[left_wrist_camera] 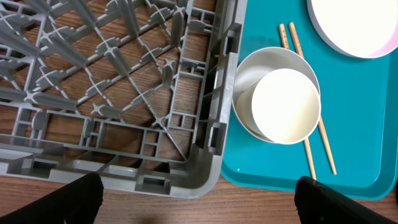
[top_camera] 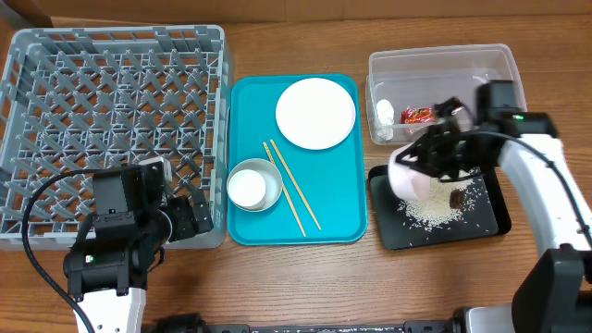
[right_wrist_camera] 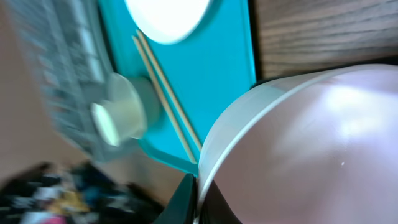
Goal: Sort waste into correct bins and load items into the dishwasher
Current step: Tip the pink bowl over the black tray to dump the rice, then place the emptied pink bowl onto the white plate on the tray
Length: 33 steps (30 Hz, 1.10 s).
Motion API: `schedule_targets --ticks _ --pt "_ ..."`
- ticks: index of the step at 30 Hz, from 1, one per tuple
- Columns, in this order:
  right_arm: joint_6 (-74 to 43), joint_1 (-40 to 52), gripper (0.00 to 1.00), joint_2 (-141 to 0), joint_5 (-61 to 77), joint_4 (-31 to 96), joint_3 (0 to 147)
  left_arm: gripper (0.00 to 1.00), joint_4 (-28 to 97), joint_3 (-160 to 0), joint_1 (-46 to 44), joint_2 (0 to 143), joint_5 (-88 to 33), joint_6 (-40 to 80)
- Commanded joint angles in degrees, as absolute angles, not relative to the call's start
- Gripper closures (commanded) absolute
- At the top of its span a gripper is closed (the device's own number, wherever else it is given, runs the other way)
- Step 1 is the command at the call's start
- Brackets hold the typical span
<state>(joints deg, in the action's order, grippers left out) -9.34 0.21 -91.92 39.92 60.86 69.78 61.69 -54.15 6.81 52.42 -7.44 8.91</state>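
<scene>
My right gripper is shut on the rim of the small pink dish, held tilted over the black tray; the dish fills the right wrist view. Rice grains and a brown lump lie in the black tray. The red wrapper and a white scrap lie in the clear tub. The white plate, chopsticks, and the cup inside the bowl sit on the teal tray. My left gripper is open at the grey rack's near corner.
The teal tray lies between the rack and the two bins. The clear tub stands directly behind the black tray. Bare wooden table runs along the front edge.
</scene>
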Motion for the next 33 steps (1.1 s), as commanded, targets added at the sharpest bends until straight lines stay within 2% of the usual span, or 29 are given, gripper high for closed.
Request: schedule_targets --ticks 1,7,14,24,33 --pt "-5.82 6.35 0.96 -90.65 28.67 61.04 73.28 0.0 61.49 -55.59 7.11 52.49 -7.07 8.84" --pt "-4.01 18.26 0.96 -90.65 14.37 58.19 79.05 0.0 61.45 -55.59 7.11 52.49 -7.07 8.84" --pt "1.74 27.86 0.96 -91.33 8.43 41.41 78.94 0.0 61.45 -55.59 7.11 52.49 -7.07 8.84" --pt "3.92 31.18 0.96 -101.3 6.55 22.55 78.78 0.0 61.25 -55.59 7.11 52.49 -7.07 8.84" --pt "3.84 31.68 0.96 -112.29 13.28 15.4 78.78 0.0 61.3 -55.59 7.11 52.49 -7.07 8.84"
